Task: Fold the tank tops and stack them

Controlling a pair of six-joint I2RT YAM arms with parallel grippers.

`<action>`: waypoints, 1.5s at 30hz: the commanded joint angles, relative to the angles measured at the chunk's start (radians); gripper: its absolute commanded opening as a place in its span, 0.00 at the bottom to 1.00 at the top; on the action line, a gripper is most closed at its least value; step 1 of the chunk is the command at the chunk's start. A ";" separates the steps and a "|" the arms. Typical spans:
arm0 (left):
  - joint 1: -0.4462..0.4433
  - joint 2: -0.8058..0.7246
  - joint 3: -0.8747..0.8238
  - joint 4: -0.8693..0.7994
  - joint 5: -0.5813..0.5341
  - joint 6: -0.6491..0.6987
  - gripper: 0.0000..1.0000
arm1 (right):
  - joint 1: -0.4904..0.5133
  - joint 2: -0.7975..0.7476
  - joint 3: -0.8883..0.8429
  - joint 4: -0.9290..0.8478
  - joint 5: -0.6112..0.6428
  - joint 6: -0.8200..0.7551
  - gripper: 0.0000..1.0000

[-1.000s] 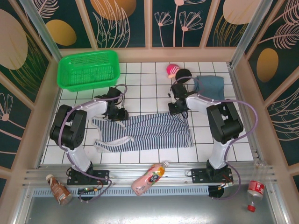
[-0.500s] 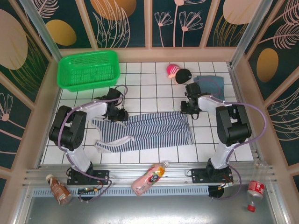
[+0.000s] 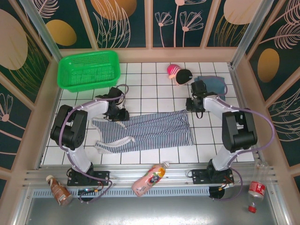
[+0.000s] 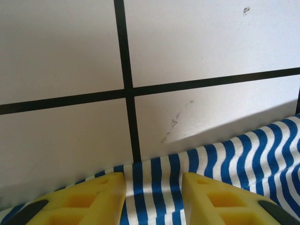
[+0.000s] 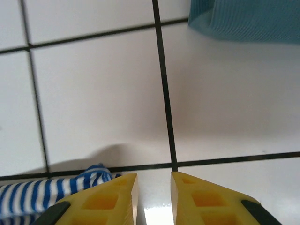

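The striped tank top (image 3: 145, 131) lies spread flat across the tiled table, its straps toward the left. My left gripper (image 3: 122, 114) sits at the top's far-left edge. In the left wrist view its yellow fingers (image 4: 153, 180) stand apart over the striped cloth (image 4: 243, 150), which lies flat between them. The blue-grey tank top (image 3: 213, 86) lies folded at the back right. My right gripper (image 3: 192, 108) hovers between the two tops, just right of the striped one's far-right corner. It (image 5: 153, 180) is open over bare tile, with the striped corner (image 5: 56, 190) to its left and the blue-grey top (image 5: 248, 18) ahead.
A green basket (image 3: 89, 69) stands at the back left. A pink-and-black toy (image 3: 178, 72) lies at the back, next to the blue-grey top. A pink bottle (image 3: 149, 179), a brown bottle (image 3: 57, 190) and a clear bottle (image 3: 255, 192) lie on the near metal ledge.
My right gripper has opened, let go of the striped top's far-right corner and moved right and back toward the blue-grey top. The left gripper has stayed put.
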 commanded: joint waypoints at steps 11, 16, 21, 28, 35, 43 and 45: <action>0.020 -0.082 0.092 -0.248 -0.229 -0.027 0.51 | 0.205 -0.093 -0.230 0.290 -0.228 0.075 0.24; 0.077 -0.146 0.039 -0.289 -0.374 -0.095 0.54 | 0.182 -0.042 -0.257 0.226 -0.172 0.060 0.23; 0.163 -0.215 -0.038 -0.251 -0.430 -0.187 0.57 | 0.129 -0.052 -0.304 0.207 -0.163 0.066 0.22; 0.261 -0.245 -0.090 -0.145 -0.381 -0.251 0.57 | 0.114 -0.059 -0.314 0.177 -0.153 0.064 0.22; 0.267 -0.202 -0.123 -0.097 -0.341 -0.255 0.49 | 0.106 -0.061 -0.320 0.181 -0.157 0.071 0.22; 0.269 -0.176 -0.156 -0.110 -0.368 -0.214 0.42 | 0.091 -0.065 -0.328 0.181 -0.162 0.067 0.22; 0.270 -0.163 -0.152 -0.104 -0.385 -0.204 0.39 | 0.090 -0.069 -0.334 0.182 -0.162 0.067 0.22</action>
